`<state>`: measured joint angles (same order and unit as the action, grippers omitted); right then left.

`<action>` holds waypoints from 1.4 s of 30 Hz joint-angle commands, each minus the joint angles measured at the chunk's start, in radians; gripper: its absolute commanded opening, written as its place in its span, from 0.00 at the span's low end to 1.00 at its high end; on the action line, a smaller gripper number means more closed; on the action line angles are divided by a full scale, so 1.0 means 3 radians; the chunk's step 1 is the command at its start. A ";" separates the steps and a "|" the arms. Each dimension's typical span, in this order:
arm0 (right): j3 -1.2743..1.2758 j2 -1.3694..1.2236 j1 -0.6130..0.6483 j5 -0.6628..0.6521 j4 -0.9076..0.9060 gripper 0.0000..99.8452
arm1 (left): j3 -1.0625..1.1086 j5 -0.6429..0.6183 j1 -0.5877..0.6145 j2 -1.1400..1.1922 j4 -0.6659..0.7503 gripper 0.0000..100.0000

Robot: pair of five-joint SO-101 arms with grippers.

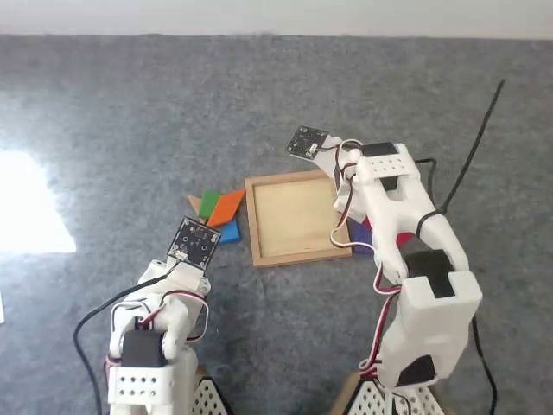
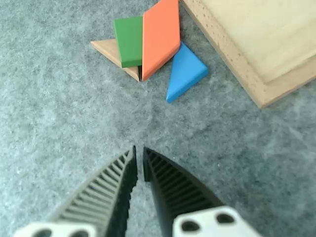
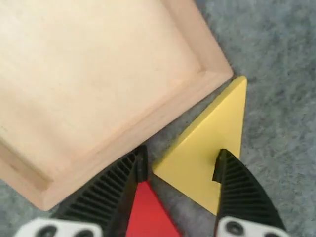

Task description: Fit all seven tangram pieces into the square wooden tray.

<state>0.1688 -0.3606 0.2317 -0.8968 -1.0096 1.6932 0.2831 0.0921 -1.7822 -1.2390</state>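
Observation:
The square wooden tray (image 1: 294,216) lies empty in the middle of the table. Left of it sit an orange parallelogram (image 2: 160,37), a green piece (image 2: 129,40), a tan triangle (image 2: 111,52) partly under them, and a blue triangle (image 2: 184,71). My left gripper (image 2: 138,158) is shut on nothing, low over bare carpet short of these pieces. My right gripper (image 3: 181,163) is open beside the tray's outer corner (image 3: 207,74). Its fingers straddle a corner of the yellow triangle (image 3: 212,133). A red piece (image 3: 148,212) lies between the fingers nearer the wrist.
Grey carpet (image 1: 130,112) covers the table. A dark blue piece (image 1: 361,232) and the red piece (image 1: 403,239) peek out under the right arm (image 1: 397,199), right of the tray. Black cables trail off to the right.

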 commanded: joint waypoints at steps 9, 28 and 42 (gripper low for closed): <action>-0.0189 -0.0156 -0.0422 -0.0317 0.0064 0.23 | -0.0028 -0.0020 0.0015 0.0020 -0.0020 0.02; -0.0803 0.0187 -0.0386 -0.0721 -0.0949 0.38 | -0.0028 -0.0020 0.0015 0.0020 -0.0020 0.02; -0.1294 -0.0575 -0.0478 -0.0956 -0.0979 0.38 | -0.0028 -0.0020 0.0015 0.0020 -0.0020 0.02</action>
<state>-0.1611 -0.5186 0.1013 -1.1439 -1.2858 1.6932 0.2831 0.0921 -1.7822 -1.2390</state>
